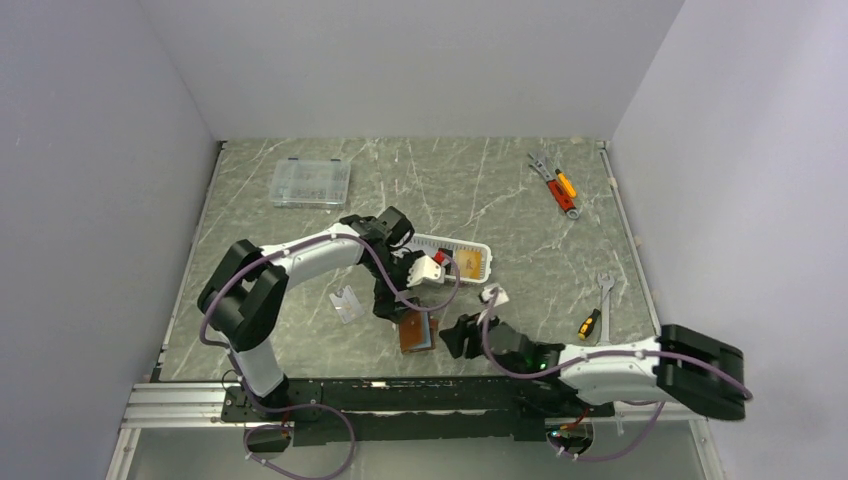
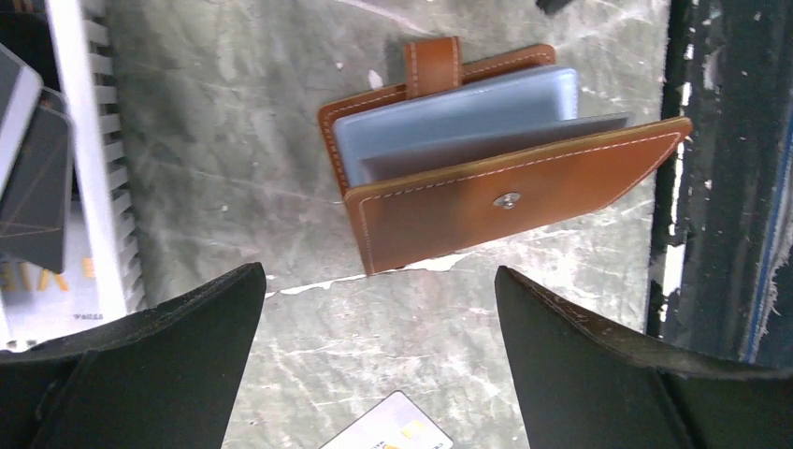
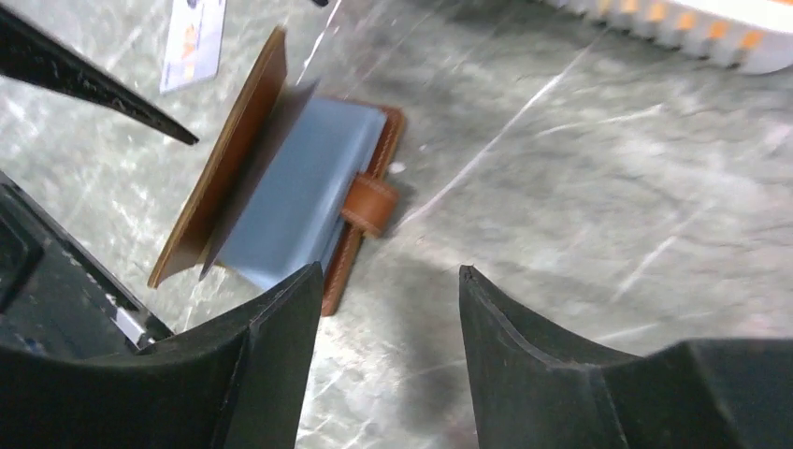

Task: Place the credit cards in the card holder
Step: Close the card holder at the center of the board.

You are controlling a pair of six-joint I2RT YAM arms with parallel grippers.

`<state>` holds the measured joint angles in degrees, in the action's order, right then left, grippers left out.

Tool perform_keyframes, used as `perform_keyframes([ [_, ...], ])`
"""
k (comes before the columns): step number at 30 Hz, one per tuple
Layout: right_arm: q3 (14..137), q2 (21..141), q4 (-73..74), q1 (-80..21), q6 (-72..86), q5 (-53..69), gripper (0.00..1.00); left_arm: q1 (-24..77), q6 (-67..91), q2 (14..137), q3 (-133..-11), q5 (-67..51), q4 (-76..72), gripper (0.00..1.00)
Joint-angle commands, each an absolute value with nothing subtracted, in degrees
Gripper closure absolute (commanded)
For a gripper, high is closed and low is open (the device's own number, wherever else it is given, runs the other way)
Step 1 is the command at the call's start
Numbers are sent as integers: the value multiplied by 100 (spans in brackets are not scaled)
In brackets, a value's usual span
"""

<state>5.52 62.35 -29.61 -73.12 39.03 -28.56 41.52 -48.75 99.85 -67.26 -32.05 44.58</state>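
Left gripper: jaws fully apart, empty. Right gripper: jaws apart, empty. Card holder lies part-open on table between both grippers, at 7 o'clock from white basket containing credit cards.

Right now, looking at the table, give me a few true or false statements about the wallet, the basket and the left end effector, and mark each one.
1. The card holder lies on the table with its cover partly lifted and pale blue pockets showing. True.
2. The left end effector is clamped on a card. False: its fingers stand wide apart, empty, above the card holder.
3. The clear compartment box sits toward the far left of the table. True.
4. The white slotted basket is empty. False: dark cards lie in it.
5. The snap tab is fastened. False: it lies loose, unsnapped.
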Motion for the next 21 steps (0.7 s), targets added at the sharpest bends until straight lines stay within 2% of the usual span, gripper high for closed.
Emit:
perform_keyframes([
  [1,173,5245,-3734,-6395,3346,-1504,41,4160,-4672,9756,-6823,-3154,4148,1],
  [4,314,5066,-3360,-5854,2854,-510,36,4217,-4637,9717,-6754,-3079,4072,1],
  [9,1107,6036,-2755,-5471,2018,837,40,4407,-4639,9919,-6780,-2688,3989,1],
  [15,2024,7055,-2272,-5414,1269,1255,45,4397,-4864,9972,-6755,-2652,4132,1],
  [21,1902,7379,-2793,-5165,1331,1454,46,4307,-4467,9768,-6552,-2441,3659,1],
])
